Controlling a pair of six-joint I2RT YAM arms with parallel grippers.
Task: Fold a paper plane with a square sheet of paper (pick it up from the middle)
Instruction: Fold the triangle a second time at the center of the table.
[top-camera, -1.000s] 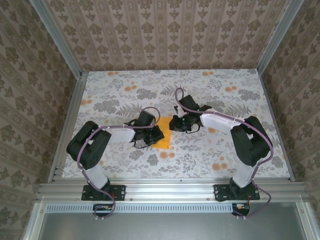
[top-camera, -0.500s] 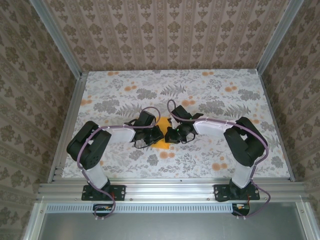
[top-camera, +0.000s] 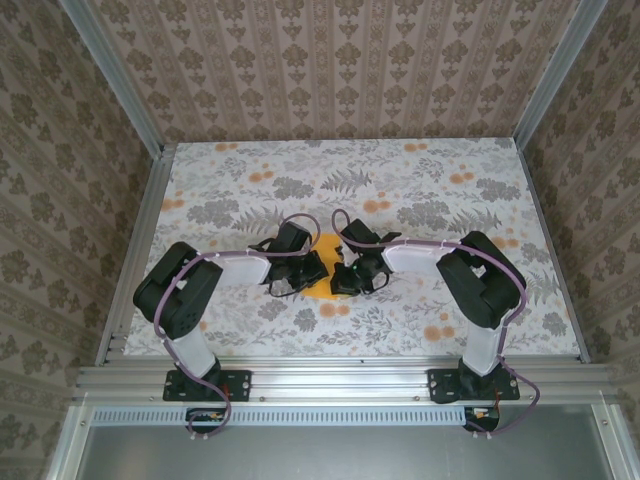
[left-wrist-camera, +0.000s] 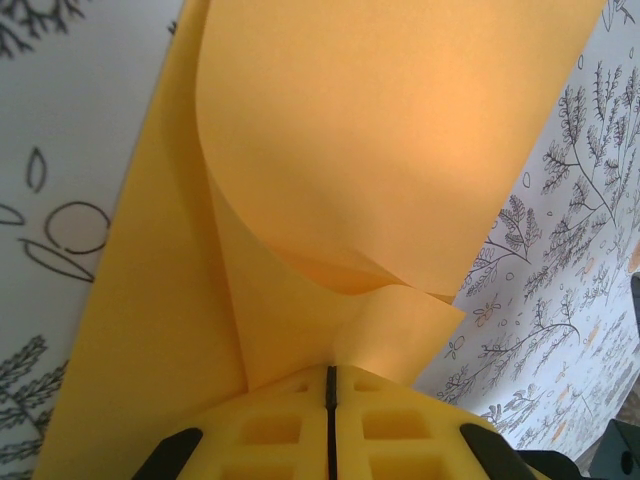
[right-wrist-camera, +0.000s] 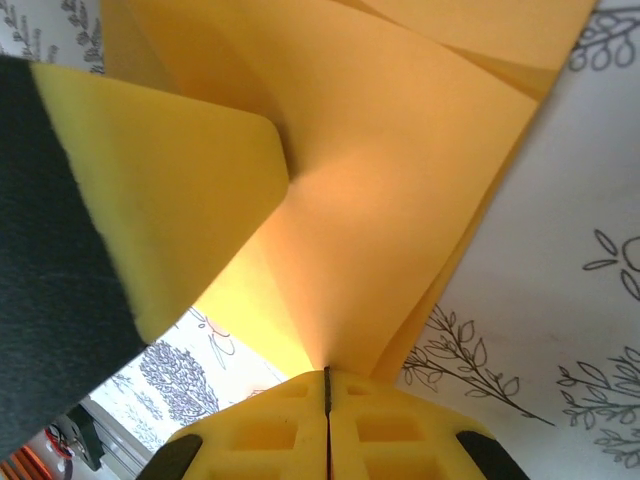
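Table (top-camera: 400, 170): floral cloth, middle of the top view.
Square sheet of paper (left-wrist-camera: 400, 130): bright orange, table centre, partly folded and bowed; judged light, limp, easily creased; best pinched at an edge.
Left gripper (left-wrist-camera: 330, 375): closed, pinching its edge.
Right gripper (right-wrist-camera: 327, 375): closed, pinching it at another point.

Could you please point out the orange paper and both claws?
orange paper (left-wrist-camera: 400, 150): left wrist view, curled upper flap.
left claw (left-wrist-camera: 330, 373): left wrist view, fingertip seam.
right claw (right-wrist-camera: 326, 375): right wrist view, fingertip seam.
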